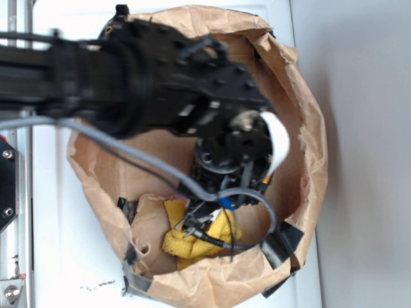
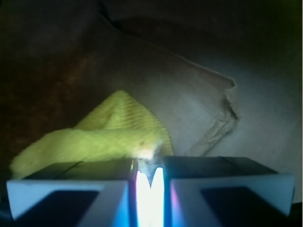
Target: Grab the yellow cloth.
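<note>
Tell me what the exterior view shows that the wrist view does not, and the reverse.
Only the exterior view shows the black arm, its grey cable, the taped rim of the brown paper bag and the white surface under it. Only the wrist view shows the gripper close up, its fingers nearly together near a fold at the cloth's edge. Both show the yellow cloth lying inside the bag.

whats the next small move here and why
Probably opening the fingers. In the wrist view the hand looks nearly closed, with no cloth in the narrow gap, while the yellow cloth lies beyond the fingertips on the brown paper. Opening it would make room for the cloth.
</note>
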`<action>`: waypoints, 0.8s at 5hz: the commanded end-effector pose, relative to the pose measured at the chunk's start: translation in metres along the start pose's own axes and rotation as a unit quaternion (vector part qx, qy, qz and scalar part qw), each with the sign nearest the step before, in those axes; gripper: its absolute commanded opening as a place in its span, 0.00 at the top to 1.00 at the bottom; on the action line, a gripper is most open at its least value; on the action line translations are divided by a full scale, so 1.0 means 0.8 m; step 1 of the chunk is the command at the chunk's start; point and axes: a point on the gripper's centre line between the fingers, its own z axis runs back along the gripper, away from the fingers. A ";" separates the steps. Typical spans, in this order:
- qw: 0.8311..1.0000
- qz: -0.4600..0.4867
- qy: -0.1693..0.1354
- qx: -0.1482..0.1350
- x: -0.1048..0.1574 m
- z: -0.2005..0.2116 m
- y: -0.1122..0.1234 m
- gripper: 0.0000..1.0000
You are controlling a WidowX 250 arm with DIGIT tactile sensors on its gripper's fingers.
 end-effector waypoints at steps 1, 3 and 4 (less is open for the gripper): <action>0.994 0.027 -0.109 0.010 -0.017 0.067 0.015 1.00; 0.998 0.009 -0.065 0.006 -0.010 0.090 -0.014 0.00; 0.999 -0.001 -0.036 0.013 -0.002 0.069 -0.014 0.00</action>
